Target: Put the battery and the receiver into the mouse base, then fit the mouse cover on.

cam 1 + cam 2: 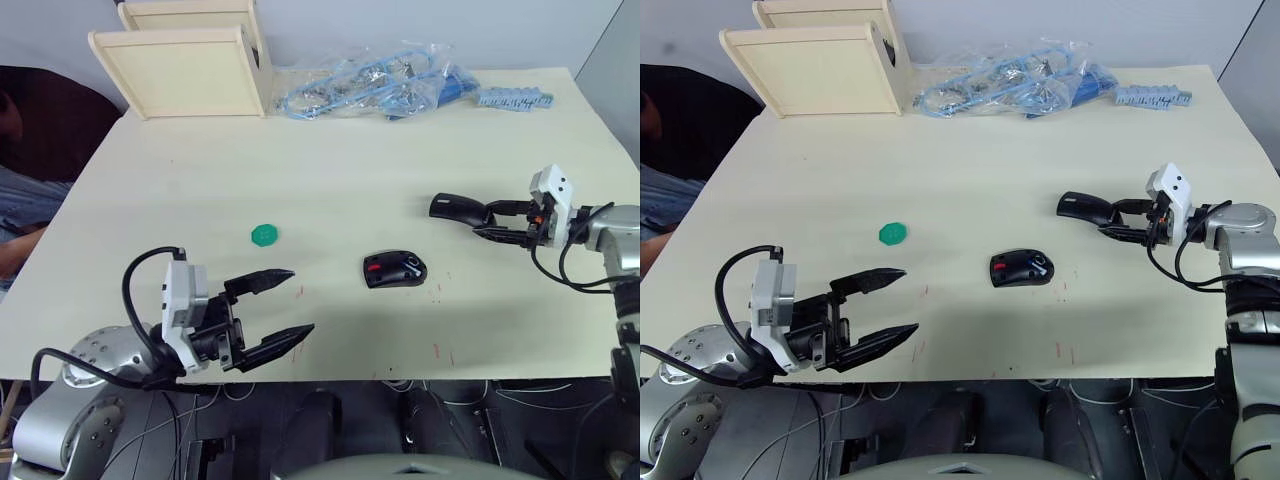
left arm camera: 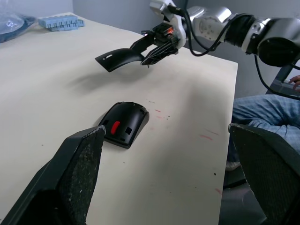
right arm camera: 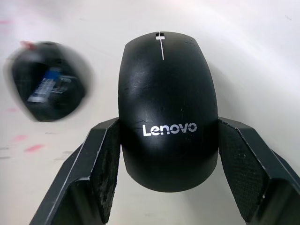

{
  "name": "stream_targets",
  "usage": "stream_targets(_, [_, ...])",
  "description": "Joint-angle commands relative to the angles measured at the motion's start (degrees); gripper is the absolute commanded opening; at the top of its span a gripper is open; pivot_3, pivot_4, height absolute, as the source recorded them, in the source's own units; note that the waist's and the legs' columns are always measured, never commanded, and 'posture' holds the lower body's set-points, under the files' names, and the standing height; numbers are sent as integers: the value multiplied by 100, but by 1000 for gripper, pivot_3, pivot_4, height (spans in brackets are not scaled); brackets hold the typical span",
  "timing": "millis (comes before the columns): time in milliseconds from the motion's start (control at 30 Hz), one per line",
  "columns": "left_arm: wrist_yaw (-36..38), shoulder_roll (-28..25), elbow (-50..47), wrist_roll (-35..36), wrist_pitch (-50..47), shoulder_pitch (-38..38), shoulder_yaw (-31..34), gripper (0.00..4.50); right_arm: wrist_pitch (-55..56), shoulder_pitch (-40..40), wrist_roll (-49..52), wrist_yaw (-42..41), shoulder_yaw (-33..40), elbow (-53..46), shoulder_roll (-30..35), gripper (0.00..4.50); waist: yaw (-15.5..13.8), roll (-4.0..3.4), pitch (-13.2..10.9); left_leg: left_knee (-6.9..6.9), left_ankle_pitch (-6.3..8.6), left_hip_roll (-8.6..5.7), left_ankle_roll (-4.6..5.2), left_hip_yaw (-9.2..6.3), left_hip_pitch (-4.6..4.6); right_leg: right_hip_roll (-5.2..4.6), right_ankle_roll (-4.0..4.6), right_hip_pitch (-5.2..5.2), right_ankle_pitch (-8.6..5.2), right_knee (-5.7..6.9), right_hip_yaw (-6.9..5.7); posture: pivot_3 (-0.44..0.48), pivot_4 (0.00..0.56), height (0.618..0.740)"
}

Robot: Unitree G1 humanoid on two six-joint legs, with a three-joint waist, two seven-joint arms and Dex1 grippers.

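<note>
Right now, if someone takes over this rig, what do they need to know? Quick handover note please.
Right gripper: shut on the mouse cover, held above the table.
Left gripper: open, empty, near the table's front edge.
Mouse base: on the table, uncovered; something blue, likely the battery, sits inside. Receiver too small to confirm.
Left: check the receiver, then fit the cover.

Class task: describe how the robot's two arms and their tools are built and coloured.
Both arms are silver-grey metal with rounded joints and looping black cables. Each ends in a white block carrying a tool of two black tapered fingers with textured inner pads: left tool, right tool.
</note>
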State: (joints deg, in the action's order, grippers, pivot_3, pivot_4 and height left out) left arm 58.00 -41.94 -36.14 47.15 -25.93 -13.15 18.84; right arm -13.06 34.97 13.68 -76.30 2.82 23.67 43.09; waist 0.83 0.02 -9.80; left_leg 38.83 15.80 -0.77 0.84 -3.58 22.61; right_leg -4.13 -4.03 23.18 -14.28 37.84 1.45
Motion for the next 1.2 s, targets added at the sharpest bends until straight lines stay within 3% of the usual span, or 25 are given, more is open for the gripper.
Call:
stream_targets(33, [55, -98, 37, 182, 3, 90, 175, 4500, -506, -315, 385, 131, 171, -1552, 221, 3026, 3, -1, 0, 0, 0, 0, 0, -2, 0, 1, 0, 0, 0, 1, -1, 0, 150, 740])
stream_targets(200, [105, -183, 120, 302, -63, 179, 269, 4500, -1632, -590, 948, 363, 100, -3299, 423, 3026, 7, -1, -2, -1, 0, 3, 0, -2, 0, 3, 0, 2, 0, 1, 0, 0, 150, 740])
stream_targets(467, [92, -327, 184, 543, -196, 395, 412, 4500, -3243, 4, 1067, 841, -539, -4294, 778, 3026, -2, 3, -5, -1, 0, 2, 0, -3, 2, 1, 1, 5, 0, -2, -2, 0, 150, 740])
stream_targets(800, [142, -433, 157, 661, -288, 313, 594, 4500, -3583, 495, 1170, 840, -1199, -4283, 723, 3026, -8, 10, -8, -20, 0, 1, 0, -1, 17, 1, 1, 21, 0, -14, -2, 0, 150, 740])
stream_targets(1200, [364, -508, 352, 448, -179, 72, 876, 4500, -2436, 498, 529, 571, -1827, -3431, 489, 3026, 3, 14, -11, -26, 0, -1, -1, 3, 16, 2, 2, 25, 0, -12, -1, 0, 150, 740])
